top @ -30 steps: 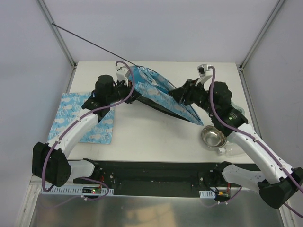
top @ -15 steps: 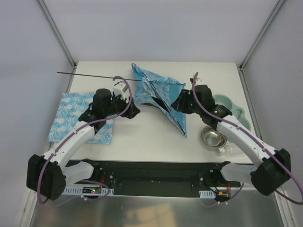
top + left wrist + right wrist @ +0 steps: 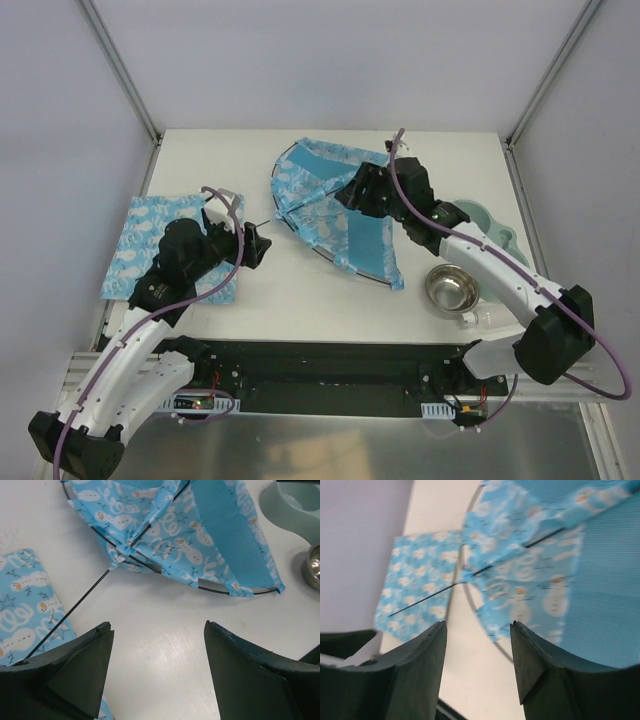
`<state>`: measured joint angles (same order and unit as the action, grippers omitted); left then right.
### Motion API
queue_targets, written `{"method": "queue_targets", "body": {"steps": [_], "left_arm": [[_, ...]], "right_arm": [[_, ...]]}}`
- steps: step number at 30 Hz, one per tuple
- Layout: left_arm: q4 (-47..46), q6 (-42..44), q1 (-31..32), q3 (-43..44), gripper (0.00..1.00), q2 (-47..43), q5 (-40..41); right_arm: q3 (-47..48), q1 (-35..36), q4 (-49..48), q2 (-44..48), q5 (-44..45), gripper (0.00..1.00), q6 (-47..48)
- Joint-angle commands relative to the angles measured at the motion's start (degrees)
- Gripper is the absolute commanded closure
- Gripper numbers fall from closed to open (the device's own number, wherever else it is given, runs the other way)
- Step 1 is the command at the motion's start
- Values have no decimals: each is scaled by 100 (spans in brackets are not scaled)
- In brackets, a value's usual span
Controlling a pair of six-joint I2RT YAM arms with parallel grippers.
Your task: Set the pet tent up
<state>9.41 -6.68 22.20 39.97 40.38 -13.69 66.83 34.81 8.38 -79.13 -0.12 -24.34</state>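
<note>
- Pet tent lay slumped on the bench, a little toward 12 o'clock from the middle. Its blue printed cloth was spread in a fan, and a thin hoop rimmed the curved edge.
- A thin black pole stuck out of a puckered seam in the cloth and ran toward 8 o'clock on the bench. It crossed a corner of the mat, and its lower end was hidden behind the left finger in the left wrist view.
- The left end effector was spread wide and held nothing, with only bare bench showing between its fingers. It sat at 8 o'clock of the tent, near it but apart, over the mat's 3 o'clock edge.
- The right end effector was also released, its fingers parted over the tent's cloth on the 1 o'clock side. The pictures did not show whether it touched the fabric.
- The mat, in the same blue print, lay flat at 9 o'clock on the bench, apart from the tent's cloth.
- A steel bowl stood at 4 o'clock, just off the tent's nearest corner.
- A pale green dish sat at 3 o'clock, partly under the right arm.
</note>
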Motion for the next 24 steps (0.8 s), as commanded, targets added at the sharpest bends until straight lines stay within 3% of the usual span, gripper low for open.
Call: {"method": "queue_targets", "body": {"steps": [1, 10, 16, 24], "left_arm": [[569, 79, 48, 309, 25, -179, 1042], [1668, -184, 48, 1662, 25, -575, 2203], [2503, -527, 48, 2112, 24, -1093, 2538], [3040, -905, 48, 2086, 23, -1708, 2521]], "right_arm": [[480, 666, -548, -31, 281, 39, -526], [857, 2143, -1909, -2120, 1251, 30, -3128], [1736, 2724, -2401, -3537, 2331, 27, -3305], [2501, 2751, -3317, -4935, 3000, 27, -3762]]}}
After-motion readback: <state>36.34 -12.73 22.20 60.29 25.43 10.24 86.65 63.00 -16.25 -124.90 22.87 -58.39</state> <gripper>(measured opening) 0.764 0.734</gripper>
